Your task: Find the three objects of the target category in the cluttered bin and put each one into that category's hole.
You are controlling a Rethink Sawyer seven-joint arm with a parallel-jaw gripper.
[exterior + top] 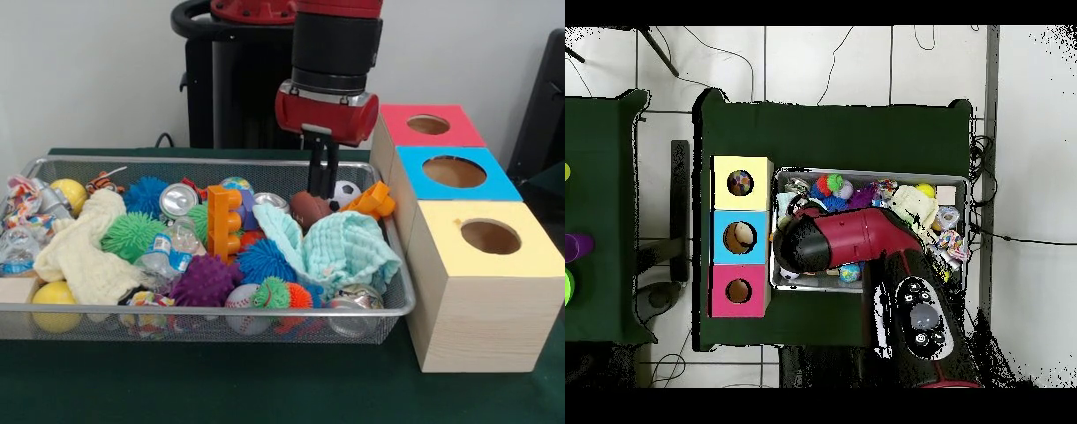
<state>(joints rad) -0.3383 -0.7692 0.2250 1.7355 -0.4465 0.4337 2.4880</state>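
A wire mesh bin (221, 311) is full of mixed toys. My gripper (323, 194) hangs over its far right corner with its two dark fingers close together and nothing seen between them. The tips are just above a brown toy football (307, 210), with a small soccer ball (346, 191) right beside them. Spiky balls lie about: blue (265, 261), purple (205, 281), green (131, 235). A baseball (242, 300) rests at the front. In the overhead view the red arm (850, 243) covers the gripper and the bin's left end (779, 283).
Three wooden boxes with round holes stand right of the bin: red (429, 124), blue (454, 170), yellow (490, 237). A mint cloth (349, 250), a cream cloth (88, 252), cans (178, 200), plastic bottles (163, 252), an orange block (223, 221) and yellow balls (55, 293) crowd the bin.
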